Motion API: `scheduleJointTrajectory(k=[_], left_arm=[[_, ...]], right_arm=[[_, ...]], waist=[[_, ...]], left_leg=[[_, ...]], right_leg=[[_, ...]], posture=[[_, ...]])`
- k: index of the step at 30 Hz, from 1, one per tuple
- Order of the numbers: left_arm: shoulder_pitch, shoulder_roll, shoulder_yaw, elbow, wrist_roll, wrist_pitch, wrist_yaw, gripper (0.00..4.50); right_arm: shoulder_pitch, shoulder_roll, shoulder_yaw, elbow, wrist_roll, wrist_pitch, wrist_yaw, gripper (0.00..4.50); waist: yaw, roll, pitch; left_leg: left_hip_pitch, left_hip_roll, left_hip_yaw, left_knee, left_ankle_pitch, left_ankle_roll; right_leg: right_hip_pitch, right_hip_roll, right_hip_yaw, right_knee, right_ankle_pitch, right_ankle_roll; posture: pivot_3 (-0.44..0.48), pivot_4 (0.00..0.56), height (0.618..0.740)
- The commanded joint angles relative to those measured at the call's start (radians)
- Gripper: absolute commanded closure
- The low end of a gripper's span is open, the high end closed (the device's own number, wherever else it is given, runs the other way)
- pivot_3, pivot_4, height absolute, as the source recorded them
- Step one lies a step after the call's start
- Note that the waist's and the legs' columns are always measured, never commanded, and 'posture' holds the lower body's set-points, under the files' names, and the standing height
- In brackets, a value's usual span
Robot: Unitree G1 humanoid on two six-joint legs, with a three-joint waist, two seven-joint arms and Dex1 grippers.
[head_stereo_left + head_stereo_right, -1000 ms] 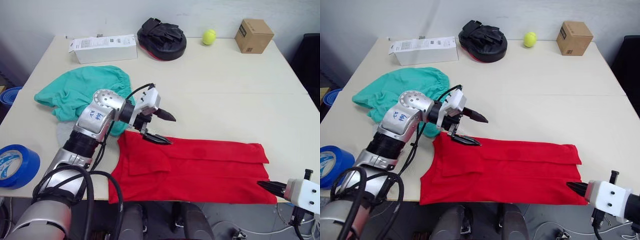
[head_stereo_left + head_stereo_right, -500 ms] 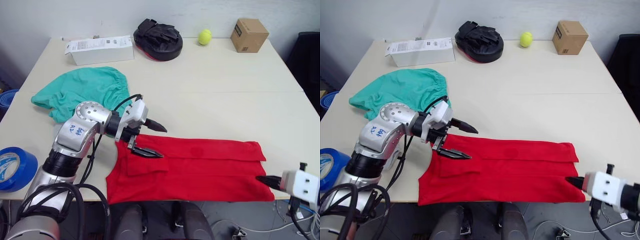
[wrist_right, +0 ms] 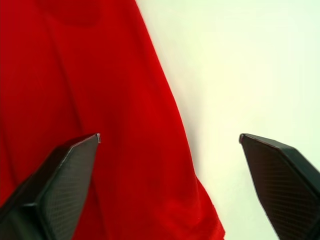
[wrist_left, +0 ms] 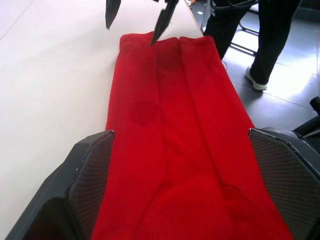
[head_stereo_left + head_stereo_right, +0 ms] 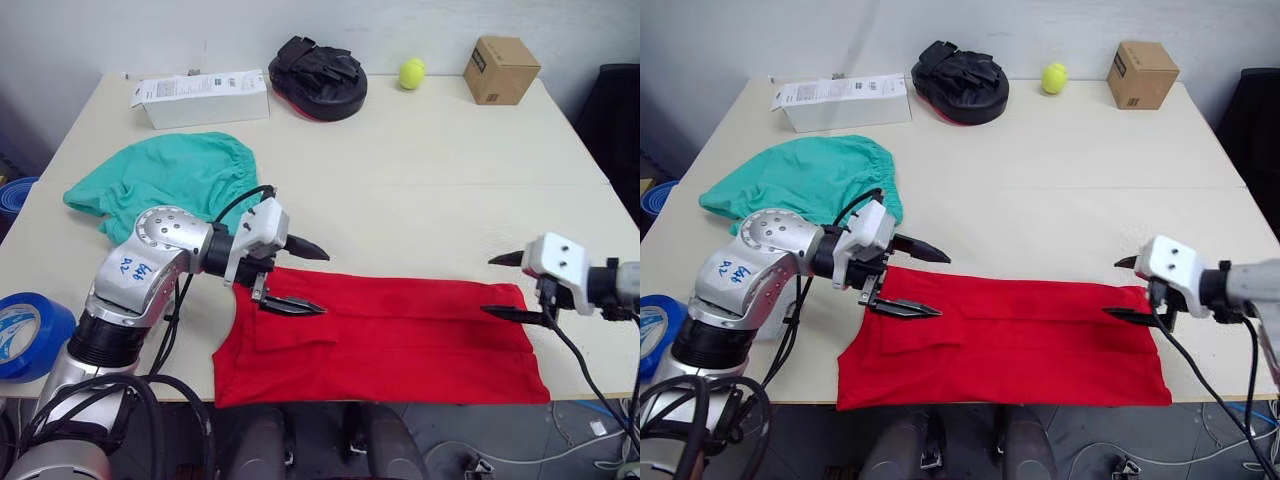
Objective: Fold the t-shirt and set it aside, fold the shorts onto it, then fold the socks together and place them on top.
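T-shirt (image 5: 390, 330) lies in a long folded strip along the lower edge of the bench (image 5: 420, 170). My left end effector (image 5: 300, 277) is spread wide at the strip's left end, holding nothing; right end effector (image 5: 505, 286) likewise released over its right end. Shorts (image 5: 165, 180) bunched at mid-left. Still the shirt step, I judge; next, pinch the right end with the right gripper alone.

A wide cream table (image 5: 420, 170) stands against a pale wall (image 5: 150, 30); a dark chair (image 5: 615, 110) is beside it.
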Motion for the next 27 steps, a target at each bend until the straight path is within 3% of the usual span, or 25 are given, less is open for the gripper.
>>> scheduleJointTrajectory(k=[1,7,13,20,27], left_arm=[[0.001,0.012,0.024,-0.037,-0.019,-0.008,0.011,0.00],[0.004,0.018,0.039,-0.057,-0.036,0.007,0.031,0.00],[0.007,0.027,0.047,-0.073,-0.042,0.011,0.044,0.00],[0.015,0.042,0.050,-0.075,-0.048,0.004,0.057,0.00],[0.021,0.048,0.050,-0.070,-0.045,-0.007,0.066,0.00]], right_arm=[[-0.104,-0.020,0.074,0.085,-0.025,0.063,0.069,0.10],[-0.246,0.005,0.210,0.256,-0.130,0.044,0.110,0.10],[-0.299,0.043,0.274,0.348,-0.217,-0.021,0.077,2.11],[-0.303,0.057,0.258,0.371,-0.224,-0.114,0.073,4.45],[-0.376,0.089,0.259,0.399,-0.260,-0.217,0.032,4.48]], waist=[[0.000,0.000,0.000],[0.000,0.000,0.000],[-0.002,0.000,0.000],[-0.004,0.000,0.000],[-0.012,0.000,0.000]], left_leg=[[0.000,0.000,0.000,0.000,0.000,0.000],[-0.001,0.000,0.000,0.000,0.000,0.000],[0.000,0.001,0.000,0.000,0.000,0.000],[0.001,0.001,0.001,0.000,0.000,-0.001],[0.001,0.001,0.001,0.000,0.000,-0.001]], right_leg=[[0.000,0.000,0.000,0.000,0.000,0.000],[0.000,0.000,-0.001,0.000,0.000,0.000],[0.000,0.000,0.000,0.000,0.000,0.000],[0.001,0.000,0.000,0.001,0.000,0.000],[0.000,0.000,0.000,0.001,0.000,0.000]], posture=[[0.000,0.150,0.740],[0.000,0.150,0.740],[0.000,0.150,0.740],[0.000,0.150,0.740],[0.000,0.150,0.740]])
